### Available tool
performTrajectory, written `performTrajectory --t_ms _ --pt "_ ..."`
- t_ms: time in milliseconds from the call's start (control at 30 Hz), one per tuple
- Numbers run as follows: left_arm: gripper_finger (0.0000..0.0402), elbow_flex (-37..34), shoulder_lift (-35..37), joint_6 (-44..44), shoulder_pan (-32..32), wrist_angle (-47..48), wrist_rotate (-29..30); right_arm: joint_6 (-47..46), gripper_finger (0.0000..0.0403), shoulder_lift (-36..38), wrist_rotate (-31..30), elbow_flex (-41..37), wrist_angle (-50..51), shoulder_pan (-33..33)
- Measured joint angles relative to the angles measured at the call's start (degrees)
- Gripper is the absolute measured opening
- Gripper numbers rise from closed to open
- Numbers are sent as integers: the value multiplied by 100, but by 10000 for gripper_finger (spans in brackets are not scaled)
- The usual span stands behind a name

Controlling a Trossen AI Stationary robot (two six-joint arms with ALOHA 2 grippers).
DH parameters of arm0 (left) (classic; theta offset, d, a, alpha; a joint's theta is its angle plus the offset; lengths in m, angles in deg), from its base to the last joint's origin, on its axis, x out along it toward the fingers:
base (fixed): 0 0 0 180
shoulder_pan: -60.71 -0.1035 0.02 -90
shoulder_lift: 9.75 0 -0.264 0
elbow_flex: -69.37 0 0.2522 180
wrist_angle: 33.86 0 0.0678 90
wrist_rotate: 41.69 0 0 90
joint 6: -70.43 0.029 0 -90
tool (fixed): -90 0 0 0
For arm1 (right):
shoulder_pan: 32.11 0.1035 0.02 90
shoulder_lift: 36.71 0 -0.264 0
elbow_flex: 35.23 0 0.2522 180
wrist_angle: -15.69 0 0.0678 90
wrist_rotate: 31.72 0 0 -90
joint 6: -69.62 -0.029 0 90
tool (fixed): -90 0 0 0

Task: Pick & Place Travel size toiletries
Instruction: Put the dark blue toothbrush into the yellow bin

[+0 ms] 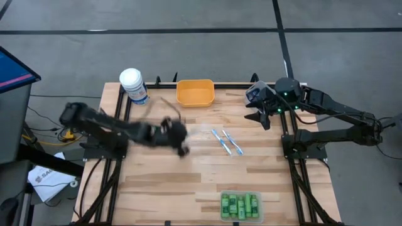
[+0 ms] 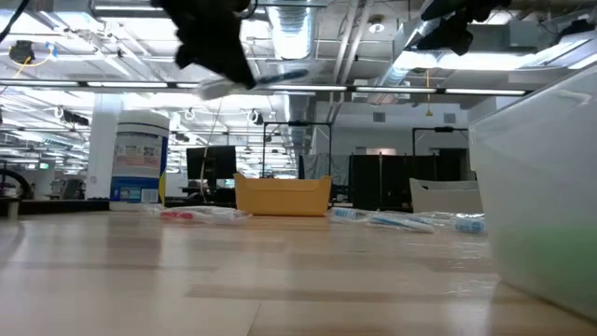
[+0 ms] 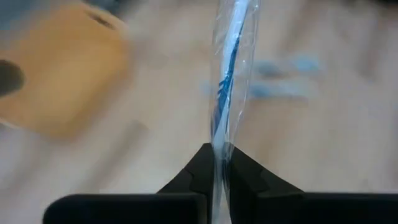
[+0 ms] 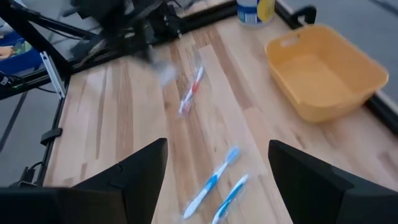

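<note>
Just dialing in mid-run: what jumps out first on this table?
The left gripper is above the table's middle, shut on a wrapped blue toothbrush. Two more blue toothbrushes lie right of it, an orange bin sits at the far edge, and the right gripper waits open near the far right corner.

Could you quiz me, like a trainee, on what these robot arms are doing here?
1. True or false: the left gripper has its fingers shut on a wrapped blue toothbrush.
2. How many blue toothbrushes lie on the table?
3. The green bottles sit in: A the orange bin, B the clear bin, C loose on the table.

Key: 1 true; 2 two; 3 B.
</note>
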Motion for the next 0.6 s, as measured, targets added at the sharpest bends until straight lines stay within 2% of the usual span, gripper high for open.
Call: performTrajectory --t_ms 100,200,300,467,600 --pt "15 -3 379 950 -989 -377 -109 119 270 -23 0 0 -245 -2" --pt "14 -3 530 2064 -1970 -1100 -678 117 270 -50 0 0 -408 -2" --pt "15 -1 501 2781 -2799 -1565 -1353 91 270 -85 0 0 -567 2" --pt "16 -1 296 3720 -3742 -1672 -1947 -72 270 -168 -2 4 -675 0" --pt "16 -1 -59 4326 -4207 -1688 -2574 -266 270 -309 -7 4 -742 -25"
